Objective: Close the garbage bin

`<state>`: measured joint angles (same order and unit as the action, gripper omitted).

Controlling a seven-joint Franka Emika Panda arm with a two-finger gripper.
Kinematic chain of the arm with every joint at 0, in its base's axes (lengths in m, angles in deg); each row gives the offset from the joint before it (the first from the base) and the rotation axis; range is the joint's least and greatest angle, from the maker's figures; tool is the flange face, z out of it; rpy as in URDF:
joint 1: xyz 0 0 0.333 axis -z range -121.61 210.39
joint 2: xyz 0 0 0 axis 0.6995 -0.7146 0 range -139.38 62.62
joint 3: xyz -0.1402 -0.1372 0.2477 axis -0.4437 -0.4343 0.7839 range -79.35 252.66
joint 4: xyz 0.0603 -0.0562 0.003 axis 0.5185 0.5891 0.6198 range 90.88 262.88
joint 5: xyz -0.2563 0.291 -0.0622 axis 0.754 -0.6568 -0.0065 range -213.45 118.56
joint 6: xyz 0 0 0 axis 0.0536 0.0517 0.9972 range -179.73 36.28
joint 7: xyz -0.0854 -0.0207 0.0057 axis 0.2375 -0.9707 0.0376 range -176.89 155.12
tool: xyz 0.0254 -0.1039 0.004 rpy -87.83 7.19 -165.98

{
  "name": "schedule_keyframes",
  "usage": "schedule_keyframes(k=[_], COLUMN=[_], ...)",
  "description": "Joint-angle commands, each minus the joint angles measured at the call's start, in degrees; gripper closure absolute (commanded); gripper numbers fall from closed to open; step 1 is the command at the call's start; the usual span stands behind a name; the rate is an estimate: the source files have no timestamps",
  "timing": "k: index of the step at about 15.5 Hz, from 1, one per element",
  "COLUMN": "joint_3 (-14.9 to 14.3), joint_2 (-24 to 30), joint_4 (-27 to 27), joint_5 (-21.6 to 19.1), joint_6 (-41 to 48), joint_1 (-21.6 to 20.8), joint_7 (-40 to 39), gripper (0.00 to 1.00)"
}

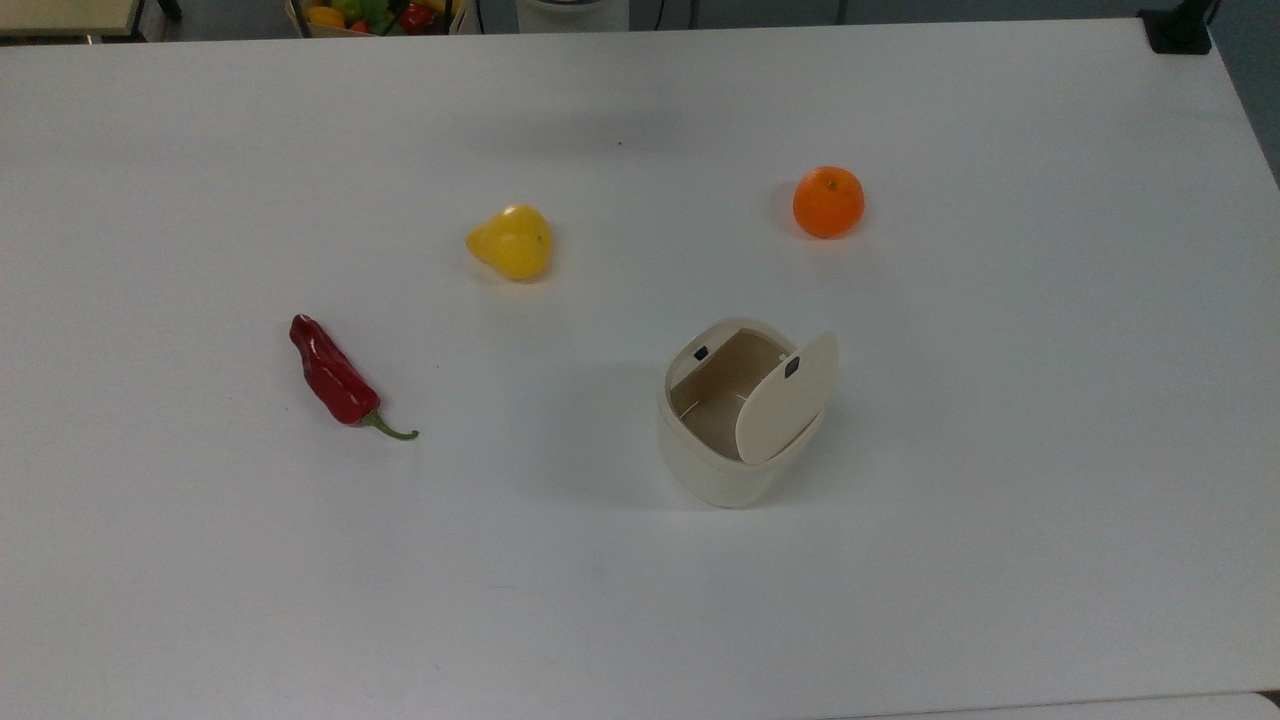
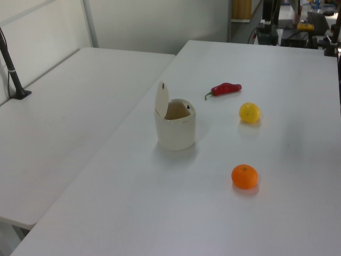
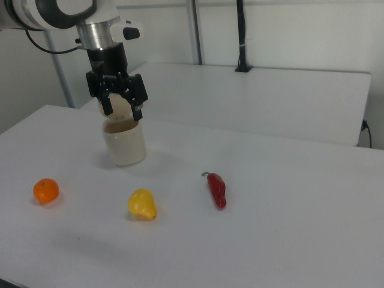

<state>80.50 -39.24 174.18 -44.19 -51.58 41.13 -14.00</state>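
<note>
Near the middle of the white table (image 1: 200, 600), a little toward 4 o'clock in the top view, stands the garbage bin (image 1: 715, 465): a small cream tub with rounded-square walls and a bare beige inside. Its flat lid (image 1: 787, 400) is up, tilted nearly upright along the rim at the bin's 3 o'clock side in the top view, with a small black mark near the lid's upper edge and another on the inner rim at 11 o'clock. In the left view the lid (image 2: 161, 97) stands on edge at the bin's (image 2: 176, 130) 9 o'clock side.

The gripper (image 3: 122, 111) shows in the right view, hanging from the arm (image 3: 102, 30) high up and well to the side of the bin (image 3: 126, 147). Its two black fingers (image 3: 137, 111) stand apart, with the cream lid visible in the gap between them. The fingers do not touch the lid.

Around the bin in the top view lie a red pepper (image 1: 335, 380) at 9 o'clock, a yellow pear (image 1: 512, 243) at 11 o'clock and an orange (image 1: 828, 202) at 1 o'clock, all well apart from it.
</note>
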Motion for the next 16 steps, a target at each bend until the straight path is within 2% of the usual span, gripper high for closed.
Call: schedule_keyframes(k=[1,11,12,13,16], joint_3=[0.09,0.09,0.09,0.09,0.09], joint_2=[0.87,0.69,0.69,0.69,-0.01], joint_4=[0.42,0.42,0.5,0.51,0.33], joint_5=[0.35,0.26,0.26,0.26,0.08], joint_6=[0.55,0.28,0.2,0.2,0.02], joint_1=[1.14,1.15,1.15,1.15,1.15], joint_7=[-0.57,-0.75,-1.01,-1.01,-1.27], gripper=[0.0,0.0,0.02,0.1,0.64])
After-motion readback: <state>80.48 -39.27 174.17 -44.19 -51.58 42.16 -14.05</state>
